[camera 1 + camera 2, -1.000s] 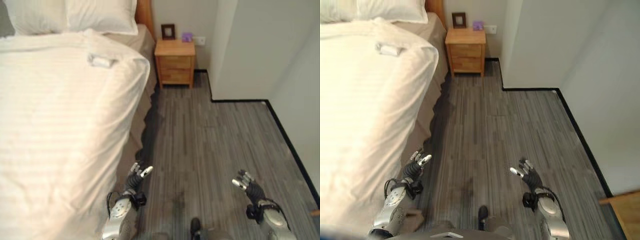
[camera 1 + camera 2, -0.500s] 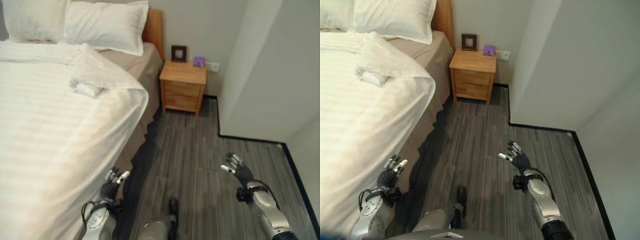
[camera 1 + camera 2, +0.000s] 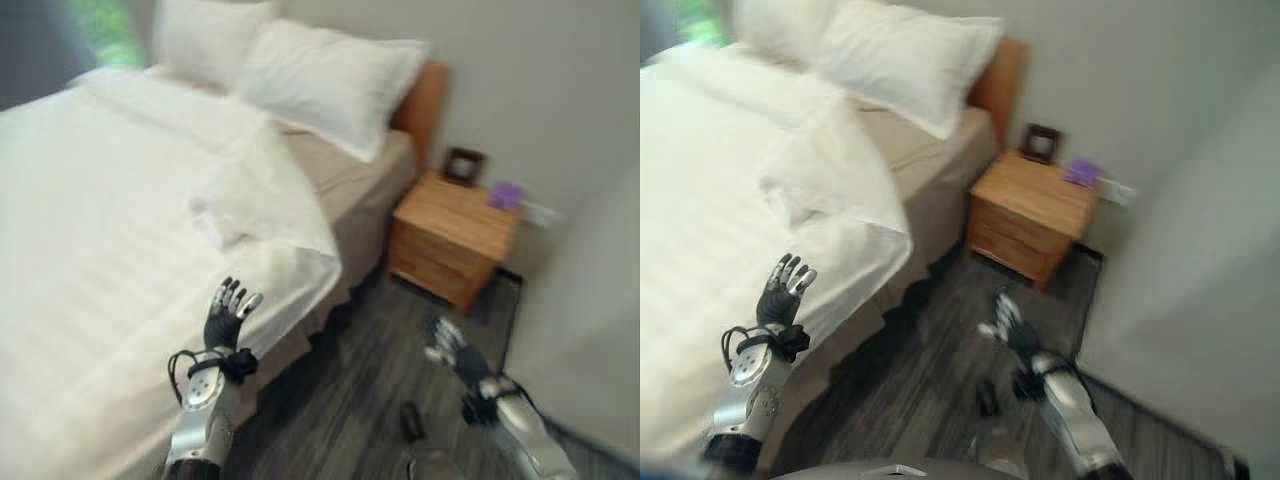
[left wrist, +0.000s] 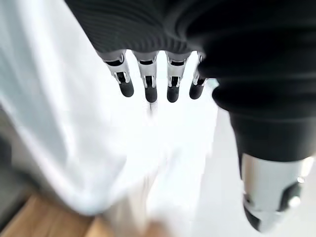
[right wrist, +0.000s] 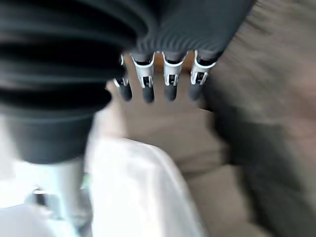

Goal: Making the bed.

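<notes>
**Reaching for the folded-back duvet corner**

While the white striped duvet [image 3: 120, 230] lies on the bed, its corner turned back below the white pillows [image 3: 330, 80], the left hand [image 3: 226, 318] hovers over the edge, fingers straight (empty); the right hand [image 3: 1012, 330] hangs relaxed above the grey wood floor [image 3: 370, 390]. Next, probably: grip that corner and pull it headward.

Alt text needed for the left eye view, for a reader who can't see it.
The robot's open left hand is raised over the white duvet, whose corner lies rumpled near two pillows. Its open right hand is above the grey floor, near a wooden nightstand.
</notes>
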Motion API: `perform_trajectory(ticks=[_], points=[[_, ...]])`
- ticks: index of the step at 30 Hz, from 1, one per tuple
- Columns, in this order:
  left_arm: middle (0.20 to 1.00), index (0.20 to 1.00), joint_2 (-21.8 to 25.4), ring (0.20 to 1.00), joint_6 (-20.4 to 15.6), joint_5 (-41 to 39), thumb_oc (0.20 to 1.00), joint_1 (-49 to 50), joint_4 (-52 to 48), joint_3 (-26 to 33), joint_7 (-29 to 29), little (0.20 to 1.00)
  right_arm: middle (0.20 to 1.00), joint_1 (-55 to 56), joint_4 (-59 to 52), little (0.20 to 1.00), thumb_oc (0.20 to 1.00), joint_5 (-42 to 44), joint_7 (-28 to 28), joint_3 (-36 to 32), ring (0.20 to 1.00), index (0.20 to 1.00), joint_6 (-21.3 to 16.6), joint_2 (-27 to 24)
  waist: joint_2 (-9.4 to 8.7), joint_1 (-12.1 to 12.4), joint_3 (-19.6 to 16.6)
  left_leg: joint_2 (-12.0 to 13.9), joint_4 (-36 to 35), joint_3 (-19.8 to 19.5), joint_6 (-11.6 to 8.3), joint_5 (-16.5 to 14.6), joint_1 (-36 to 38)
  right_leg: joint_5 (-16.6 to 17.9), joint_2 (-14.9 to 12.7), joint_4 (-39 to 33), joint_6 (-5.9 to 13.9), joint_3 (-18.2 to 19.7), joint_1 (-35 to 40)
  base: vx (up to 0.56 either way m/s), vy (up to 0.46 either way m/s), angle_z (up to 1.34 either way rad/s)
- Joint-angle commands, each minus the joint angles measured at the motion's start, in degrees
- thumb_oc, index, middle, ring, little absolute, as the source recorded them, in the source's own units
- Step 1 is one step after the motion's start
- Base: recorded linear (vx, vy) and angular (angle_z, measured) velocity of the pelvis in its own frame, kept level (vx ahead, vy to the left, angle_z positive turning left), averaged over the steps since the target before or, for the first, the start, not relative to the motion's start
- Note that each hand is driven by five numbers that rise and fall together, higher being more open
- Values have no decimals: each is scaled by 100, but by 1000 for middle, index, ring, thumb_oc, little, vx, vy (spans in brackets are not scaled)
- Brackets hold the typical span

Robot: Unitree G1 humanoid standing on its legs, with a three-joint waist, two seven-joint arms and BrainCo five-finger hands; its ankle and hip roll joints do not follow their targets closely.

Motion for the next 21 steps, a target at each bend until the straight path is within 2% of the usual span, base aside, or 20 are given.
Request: perform_trajectory(ticks=[1,2,3,4,5,6,7,9,10,11,13,14,15,17,21], points=[[1000,1000,-58,1000,-341,-211,1000,55,-434,-52,-122,1000,1000,-744,-532,1000,1000,239,36,-186,1000,1000,-380,-284,131,-57,-205,214,-175,315,224,1377,-537,-98,-316,-349,334,-639,718,375,-626,160],[1000,1000,-255,1000,-371,-558,1000,87,-431,41,18,1000,1000,-760,-637,1000,1000,354,-95,-250,1000,1000,-470,-413,-44,-46,-54,268,1195,956,340,1503,-1274,-107,-426,-540,166,-1038,995,196,-476,165],[1000,1000,-315,1000,-402,-703,1000,74,-391,31,85,1000,1000,-743,-702,1000,1000,425,-98,-306,1000,1000,-544,-458,-37,-118,-5,461,1273,1567,313,1496,-1377,-146,-406,-682,60,-1399,1191,258,-605,177],[1000,1000,-331,1000,-345,-724,1000,79,-278,-45,54,1000,1000,-680,-668,1000,1000,320,-185,-355,1000,1000,-552,-498,-20,-189,-11,748,989,2283,219,1581,-1416,-196,-432,-769,4,-1750,1337,151,-398,117],[1000,1000,-318,1000,-278,-670,1000,105,-248,-78,-4,1000,1000,-632,-646,1000,1000,220,-226,-399,1000,1000,-521,-527,-36,-182,-27,830,791,2720,140,1601,-1441,-223,-458,-849,-17,-2020,1413,127,-349,120],[1000,1000,-291,1000,-230,-567,1000,142,-229,-123,-113,1000,1000,-527,-656,1000,1000,165,-238,-482,1000,1000,-500,-539,-17,-178,-45,765,554,3136,117,1528,-1505,-271,-440,-969,-51,-2283,1536,114,-292,178],[1000,1000,-272,1000,-217,-502,1000,216,-235,-119,-190,1000,1000,-396,-697,1000,1000,157,-226,-566,1000,1000,-484,-522,-1,-165,-72,571,299,3274,139,1428,-1568,-294,-403,-1041,-56,-2440,1611,121,-224,189],[1000,1000,-306,1000,-196,-520,1000,283,-163,-161,-242,1000,1000,-265,-713,1000,1000,174,-184,-564,1000,1000,-472,-451,81,-169,-135,304,-434,3418,214,1334,-1473,-375,-320,-1020,-54,-2678,1639,97,-150,91],[1000,1000,-322,1000,-184,-484,1000,261,-64,-258,-233,1000,1000,-203,-731,1000,1000,140,-170,-545,1000,1000,-482,-429,130,-201,-143,249,-832,3555,225,1406,-1391,-433,-271,-1004,-39,-2827,1648,59,-134,11],[1000,1000,-364,1000,-171,-506,1000,297,-104,-267,-222,1000,1000,-215,-673,1000,1000,86,-134,-456,1000,1000,-449,-366,148,-181,-137,202,-1103,3365,195,1451,-1237,-465,-212,-1048,-41,-2869,1682,43,-109,33],[1000,1000,-359,1000,-163,-444,1000,296,-112,-301,-219,1000,1000,-216,-666,1000,1000,42,-163,-420,1000,1000,-421,-315,168,-211,-176,149,-1255,3225,210,1493,-1185,-486,-182,-1105,-47,-2928,1675,28,-54,65],[1000,1000,-327,1000,-174,-367,1000,299,-137,-329,-205,1000,1000,-258,-635,1000,1000,74,-163,-345,1000,1000,-420,-257,189,-188,-187,74,-1381,3011,199,1540,-1156,-464,-146,-1123,-67,-2933,1664,27,-49,31],[1000,1000,-278,1000,-144,-323,1000,328,-233,-325,-242,1000,1000,-246,-703,1000,1000,300,-93,-295,1000,1000,-419,-109,208,-260,-229,98,-1651,3055,171,1600,-1031,-462,-133,-1139,-52,-3019,1674,40,-53,-12],[1000,1000,-255,1000,-164,-306,1000,363,-223,-300,-246,1000,1000,-264,-774,1000,1000,299,-30,-187,1000,1000,-410,-88,230,-246,-246,82,-1734,2986,176,1621,-966,-472,-114,-1141,-66,-3001,1669,30,-17,-13],[1000,1000,-277,1000,-181,-361,1000,458,-207,-151,-163,1000,1000,-430,-815,1000,1000,-76,-36,6,1000,1000,-375,-212,278,-192,-247,67,-1747,2894,186,1578,-810,-531,-83,-1143,-103,-2968,1745,39,19,-19]])
